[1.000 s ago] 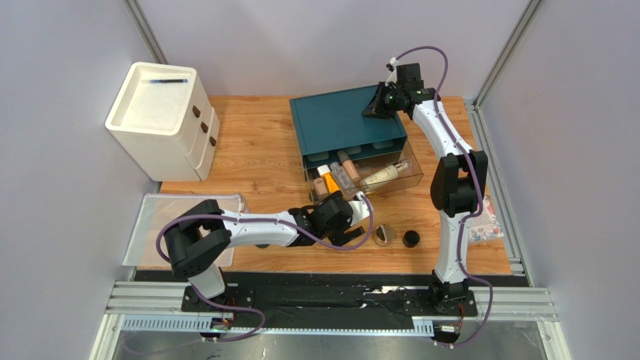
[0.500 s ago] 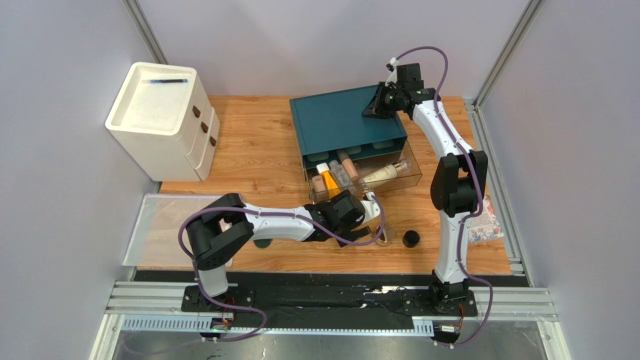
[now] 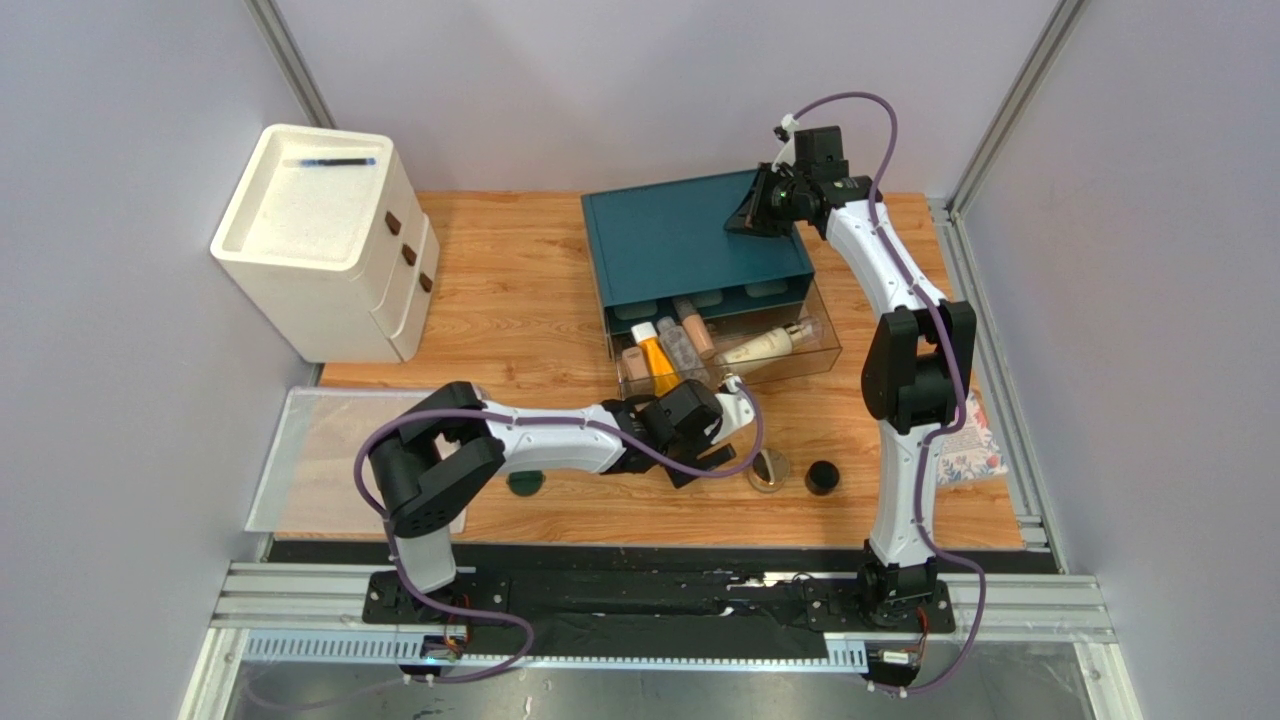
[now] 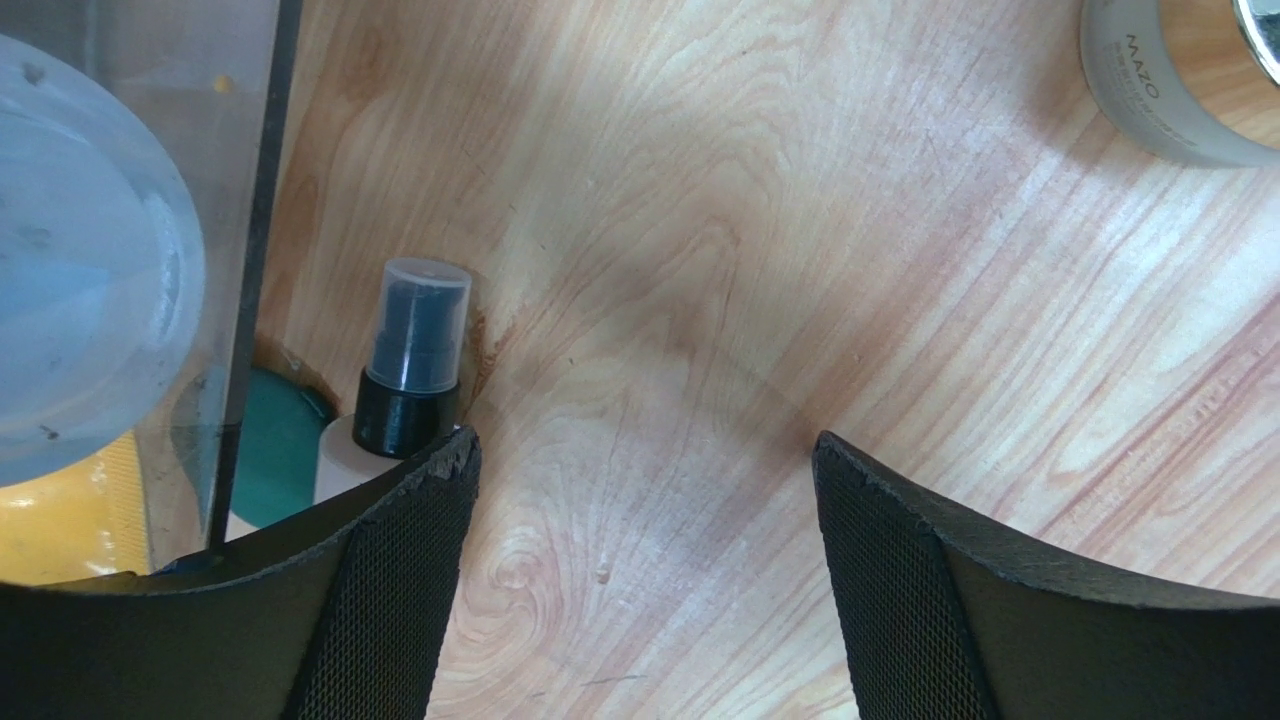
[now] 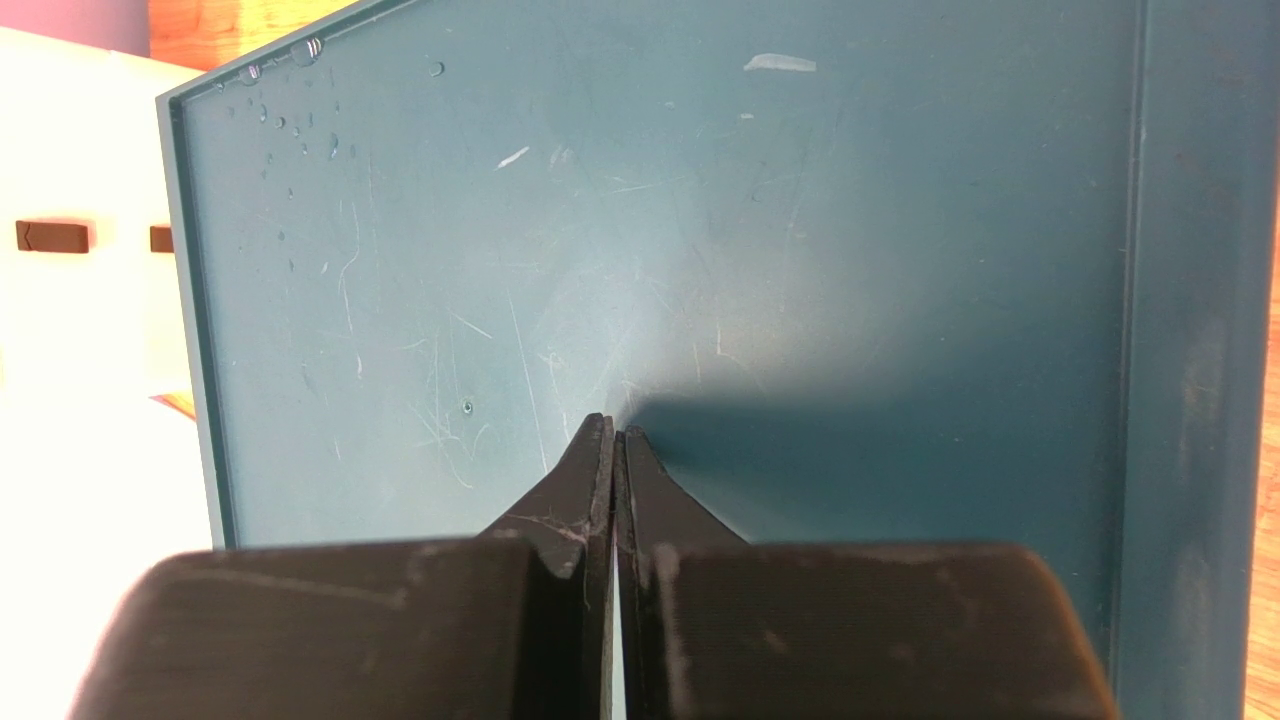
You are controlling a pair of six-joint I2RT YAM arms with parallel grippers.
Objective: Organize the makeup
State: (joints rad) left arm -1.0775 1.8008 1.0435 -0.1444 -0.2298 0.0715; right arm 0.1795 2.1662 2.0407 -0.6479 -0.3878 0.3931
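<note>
hidden: clear-capped bottle [image 4: 409, 360], only cap and black neck show, body behind my left finger [image 4: 383, 600]; round jar [image 4: 1165, 90] cut off at the wrist view's top right; contents blurred through the clear drawer [image 4: 226, 150] wall.
makeup: orange tube [image 3: 657, 365], foundation tubes [image 3: 694, 333] and cream bottle [image 3: 759, 348] lie in the open clear drawer of the teal box [image 3: 676, 240], middle of the table's [image 3: 511, 300] back edge. Round jar and dark jar [image 3: 821, 477] side by side near the front edge, right of middle. Dark-green disc [image 3: 525, 483] near the front edge, partly under my left arm.
around: white drawer cabinet [image 3: 323, 225], back left corner.
left gripper [image 4: 643, 450]: jaws spread wide over bare wood, nothing between; bottle just beside left finger, contact unclear.
right gripper [image 5: 616, 428]: jaws pressed together, tips on teal box top, holding nothing.
</note>
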